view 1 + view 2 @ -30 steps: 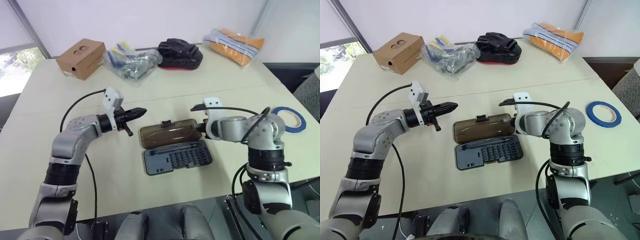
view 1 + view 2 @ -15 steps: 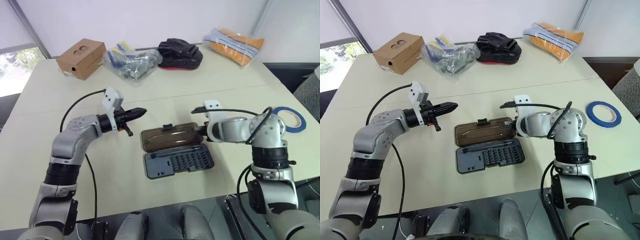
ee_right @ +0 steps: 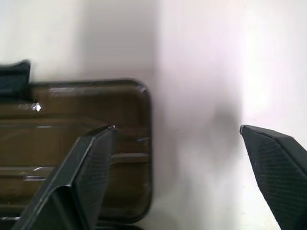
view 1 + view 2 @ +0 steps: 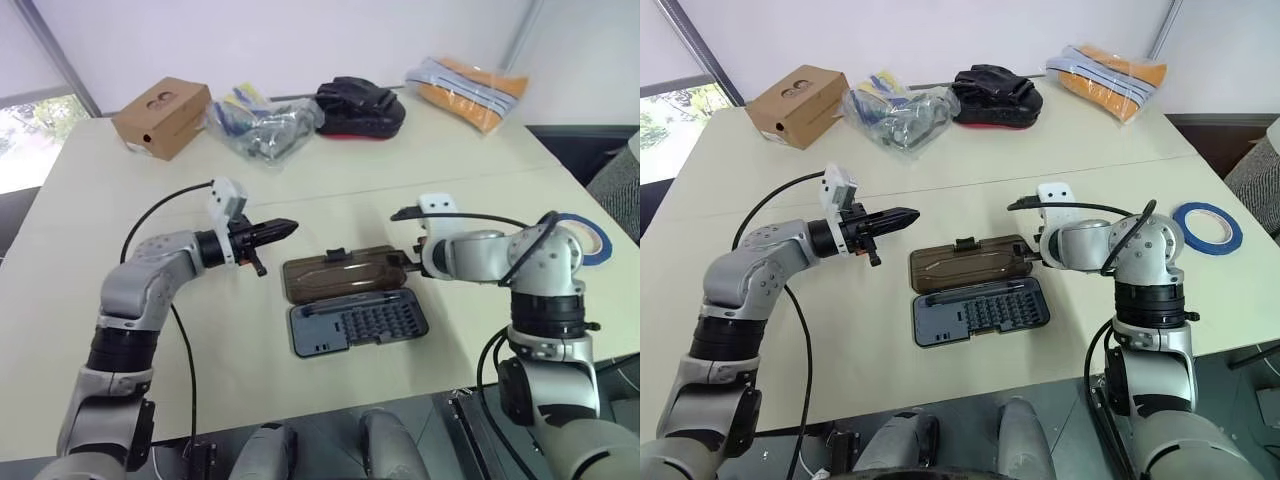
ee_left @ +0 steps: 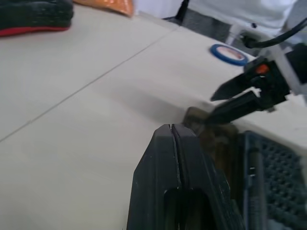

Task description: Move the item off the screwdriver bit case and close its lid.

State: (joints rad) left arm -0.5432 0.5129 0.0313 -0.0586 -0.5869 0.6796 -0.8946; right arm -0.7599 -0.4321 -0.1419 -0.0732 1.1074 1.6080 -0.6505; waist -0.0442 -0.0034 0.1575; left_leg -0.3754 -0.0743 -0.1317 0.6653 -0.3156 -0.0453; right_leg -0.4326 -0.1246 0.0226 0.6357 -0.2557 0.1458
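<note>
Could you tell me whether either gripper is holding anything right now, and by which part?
Nothing is held. The right gripper is open beside the lid; the left gripper is shut on nothing, above the table.

The right gripper (image 3: 175, 143), clamped on the right end of the lid (image 4: 970, 265) a second ago, now stands with its fingers spread wide, one over that end and the other over bare desk (image 4: 940, 400). The lid still lies flat, and the whole screwdriver bit case (image 4: 978, 307) sits slightly nearer the desk's right edge.

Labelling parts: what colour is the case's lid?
Translucent smoky brown lid, best in the right eye view.
</note>
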